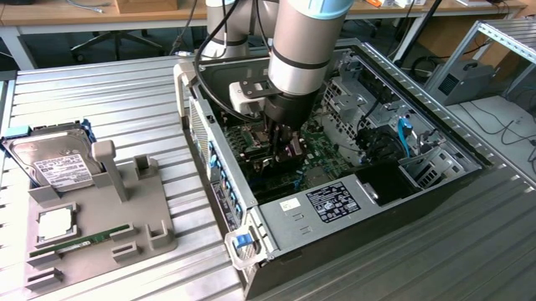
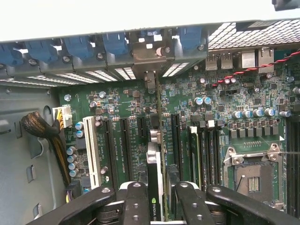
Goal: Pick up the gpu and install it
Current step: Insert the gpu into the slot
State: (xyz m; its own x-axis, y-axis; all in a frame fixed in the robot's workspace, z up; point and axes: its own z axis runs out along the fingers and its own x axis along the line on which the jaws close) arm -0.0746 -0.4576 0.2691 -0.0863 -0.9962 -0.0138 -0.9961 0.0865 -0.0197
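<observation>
The gpu [image 2: 153, 164] is a thin dark card seen edge-on, with a green logo near my fingers. My gripper [image 2: 157, 206] is shut on it, one black finger on each side. The card stands upright over the motherboard's [image 2: 206, 89] long black slots, and its silver bracket [image 2: 150, 79] reaches toward the case's rear wall, by the blue latches. In the exterior view my gripper [image 1: 283, 139] is lowered into the open computer case [image 1: 335, 200], with the gpu [image 1: 290, 150] just below it. Whether the card's edge sits in a slot is hidden.
A white slot [image 2: 92, 150] and a sleeved cable bundle [image 2: 42, 131] lie to one side of the card, memory slots and the bare CPU socket [image 2: 253, 178] to the other. At the exterior view's left a grey fixture [image 1: 125, 213] carries a hard drive [image 1: 54, 163] and a green memory stick [image 1: 80, 241].
</observation>
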